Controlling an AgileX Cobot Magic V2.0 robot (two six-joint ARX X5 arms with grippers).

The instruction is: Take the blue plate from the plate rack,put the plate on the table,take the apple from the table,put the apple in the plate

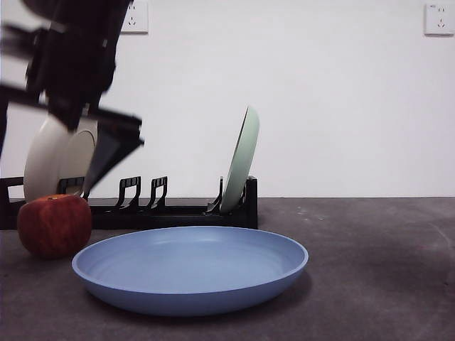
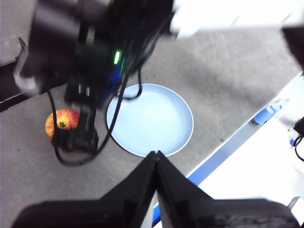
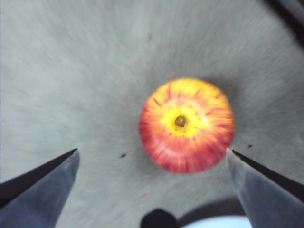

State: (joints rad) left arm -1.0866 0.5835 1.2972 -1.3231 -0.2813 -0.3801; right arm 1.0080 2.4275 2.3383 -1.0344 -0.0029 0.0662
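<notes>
The blue plate (image 1: 192,266) (image 2: 149,118) lies flat and empty on the table (image 1: 384,270), in front of the plate rack (image 1: 178,212). Just left of the plate, the red apple (image 1: 55,224) (image 2: 61,122) (image 3: 186,124) rests on the table. My right gripper (image 3: 152,150) hangs open above the apple with its jaws spread wide, not touching it. One of its dark fingers (image 1: 106,153) shows above the apple in the front view. High over the table's edge, my left gripper (image 2: 156,153) is shut on nothing.
A cream-white plate (image 1: 46,153) stands in the rack behind the apple. A pale green plate (image 1: 242,160) leans at the rack's right end. A white wall with sockets rises behind.
</notes>
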